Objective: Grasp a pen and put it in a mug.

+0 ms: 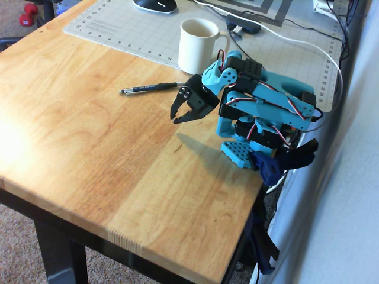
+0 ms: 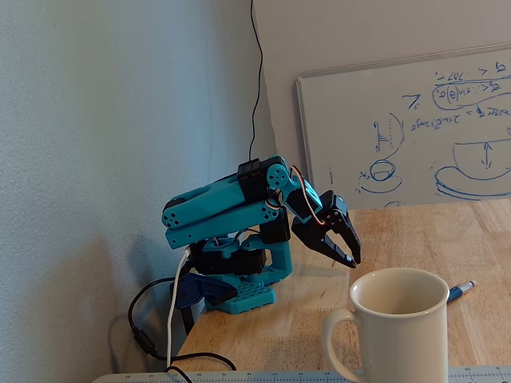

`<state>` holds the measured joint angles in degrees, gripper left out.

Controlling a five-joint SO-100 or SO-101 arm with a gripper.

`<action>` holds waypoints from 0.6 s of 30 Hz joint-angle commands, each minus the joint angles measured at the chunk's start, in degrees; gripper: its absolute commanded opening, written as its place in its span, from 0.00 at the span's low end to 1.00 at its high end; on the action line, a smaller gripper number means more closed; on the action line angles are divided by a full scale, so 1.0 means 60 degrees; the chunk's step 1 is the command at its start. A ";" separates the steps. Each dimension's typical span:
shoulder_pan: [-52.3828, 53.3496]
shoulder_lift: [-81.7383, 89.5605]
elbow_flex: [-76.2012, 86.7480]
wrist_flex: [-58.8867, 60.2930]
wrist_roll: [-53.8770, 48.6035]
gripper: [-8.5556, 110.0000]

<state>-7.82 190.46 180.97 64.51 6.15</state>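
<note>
The dark pen (image 1: 151,89) lies flat on the wooden table, its silvery tip pointing right in the overhead view. In the fixed view only one end of the pen (image 2: 461,290) shows past the mug. The cream-white mug (image 1: 198,44) stands upright on the edge of the cutting mat, handle to the right, and it fills the foreground in the fixed view (image 2: 399,327). My black gripper (image 1: 176,118) (image 2: 354,258) hangs shut and empty a little above the table, pointing down, just beside the pen's right end and in front of the mug.
A grey cutting mat (image 1: 118,26) covers the table's far part, with a mouse (image 1: 155,5) and cables (image 1: 284,29) on it. The arm's blue base (image 1: 243,152) is clamped at the right table edge. A whiteboard (image 2: 415,136) leans against the wall.
</note>
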 commanded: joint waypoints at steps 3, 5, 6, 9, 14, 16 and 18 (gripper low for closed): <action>-0.0088 0.0264 -0.0161 0.0044 -0.0059 0.08; -0.0088 0.0264 -0.0161 0.0044 -0.0044 0.08; -0.0088 0.0264 -0.0161 0.0044 -0.0059 0.08; -0.0088 0.0264 -0.0161 0.0044 -0.0059 0.08; -0.0088 0.0264 -0.0161 0.0044 0.0044 0.08; -0.0088 0.0264 -0.0161 0.0044 0.0059 0.08; -0.0088 0.0234 -0.0161 0.0044 0.0073 0.08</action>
<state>-7.82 190.46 180.97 64.51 6.15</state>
